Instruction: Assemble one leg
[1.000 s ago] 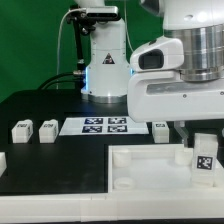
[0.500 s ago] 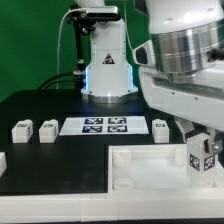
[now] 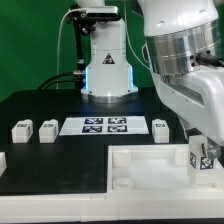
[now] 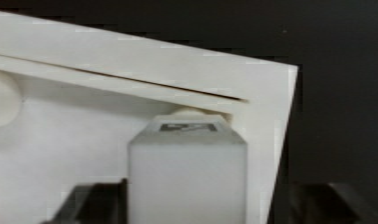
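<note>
My gripper (image 3: 203, 141) is partly open around a leg (image 3: 203, 156), a small white block with a black-and-white tag facing the camera. The leg stands upright at the corner of the large white tray part (image 3: 140, 166) on the exterior view's right. In the wrist view the leg (image 4: 189, 160) stands between my two dark fingers (image 4: 93, 202), its far end at the tray's corner (image 4: 257, 95). I cannot tell whether it is seated in the socket. Three more legs lie on the black table: two (image 3: 21, 129) (image 3: 46, 130) on the exterior view's left, one (image 3: 160, 127) right of the marker board.
The marker board (image 3: 105, 125) lies flat behind the tray part. The arm's white base (image 3: 107, 60) stands at the back. A small white part (image 3: 2, 160) shows at the exterior view's left edge.
The arm's wrist has turned above the tray corner. The leg has stayed at the corner.
</note>
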